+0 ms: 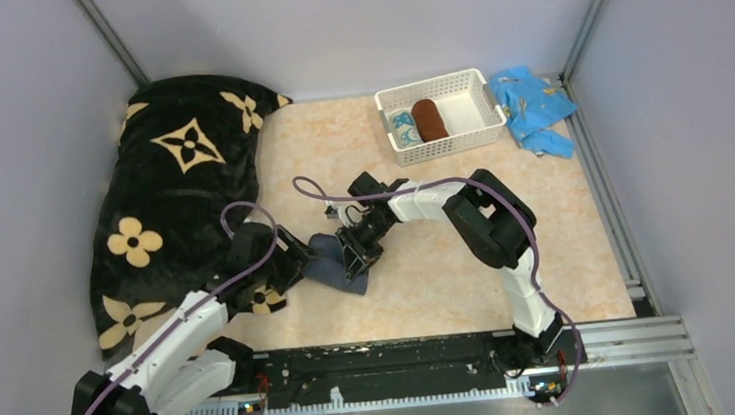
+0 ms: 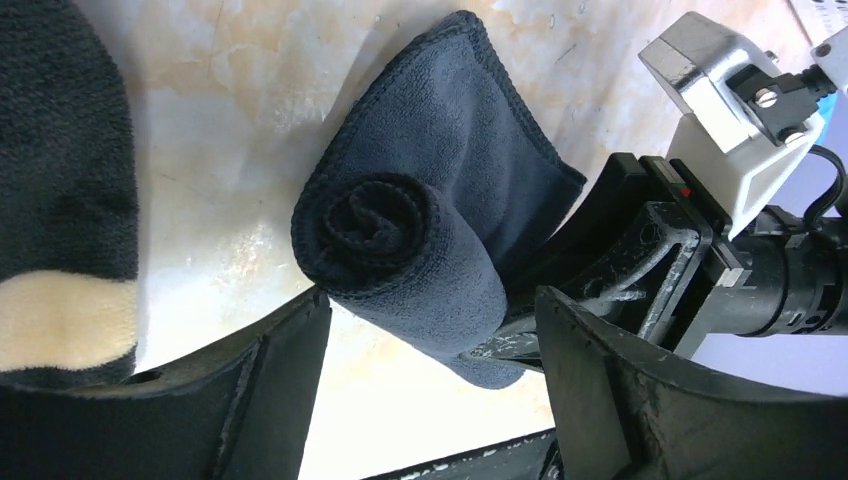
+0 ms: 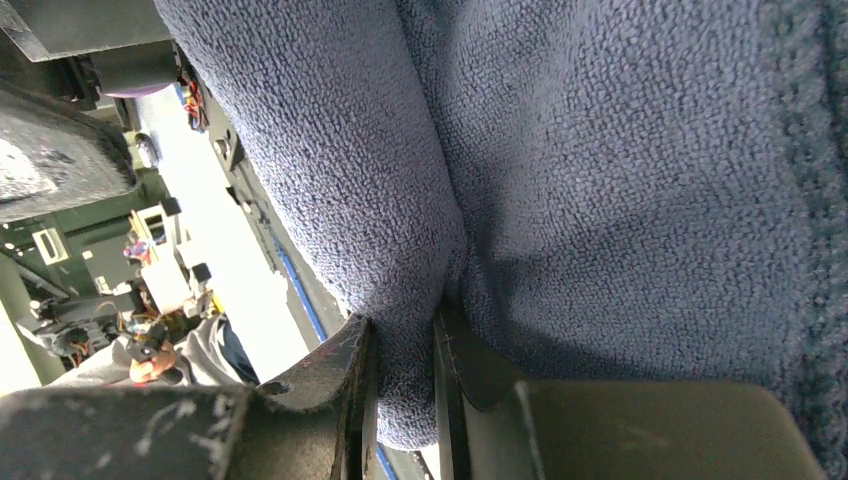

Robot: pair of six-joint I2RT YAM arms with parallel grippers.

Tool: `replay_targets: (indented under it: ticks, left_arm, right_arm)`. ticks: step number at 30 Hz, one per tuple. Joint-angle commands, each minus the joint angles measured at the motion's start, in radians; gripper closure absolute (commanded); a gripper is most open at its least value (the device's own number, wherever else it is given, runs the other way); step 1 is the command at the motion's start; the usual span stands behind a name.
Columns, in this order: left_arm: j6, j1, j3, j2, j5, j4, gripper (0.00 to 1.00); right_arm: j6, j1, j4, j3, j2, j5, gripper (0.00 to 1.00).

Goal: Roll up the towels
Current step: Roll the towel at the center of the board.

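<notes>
The dark slate grey-blue towel (image 1: 331,264) lies mid-table, partly rolled, with a flat tail left over. In the left wrist view its spiral end (image 2: 375,222) faces the camera. My left gripper (image 2: 432,312) stands wide open with the near end of the roll between its fingertips. My right gripper (image 3: 405,375) is shut on a fold of this towel (image 3: 600,200), coming in from the right (image 1: 357,252). The rust-brown towel (image 1: 429,119) and the teal-and-white towel (image 1: 403,126) lie rolled in the white basket (image 1: 473,83).
A big black blanket with tan flowers (image 1: 175,174) covers the table's left side, close to my left arm. A bright light-blue cloth (image 1: 533,105) lies right of the basket. Metal rails run along the right and near edges.
</notes>
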Motion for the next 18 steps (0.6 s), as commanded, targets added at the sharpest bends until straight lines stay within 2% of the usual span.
replay_targets:
  ticks: [1, 6, 11, 16, 18]
  left_arm:
    - [-0.043, -0.004, -0.040, -0.011, -0.019, 0.075, 0.20]
    - [-0.050, -0.004, -0.038, 0.099, -0.036, 0.079, 0.27]
    - [-0.032, -0.002, -0.019, 0.198, -0.080, 0.001, 0.38]
    - [-0.019, -0.003, -0.018, 0.233, -0.124, -0.050, 0.45]
    - [-0.006, -0.002, -0.013, 0.245, -0.124, -0.048, 0.45]
  right_arm:
    - [-0.031, 0.000, -0.045, 0.006, 0.057, 0.139, 0.82]
    - [-0.031, 0.001, -0.046, 0.011, 0.055, 0.161, 0.82]
    - [-0.047, 0.009, -0.035, -0.004, 0.004, 0.230, 0.78]
    - [-0.107, 0.049, 0.016, -0.060, -0.150, 0.372, 0.65]
    - [-0.123, 0.072, 0.046, -0.090, -0.230, 0.490, 0.58]
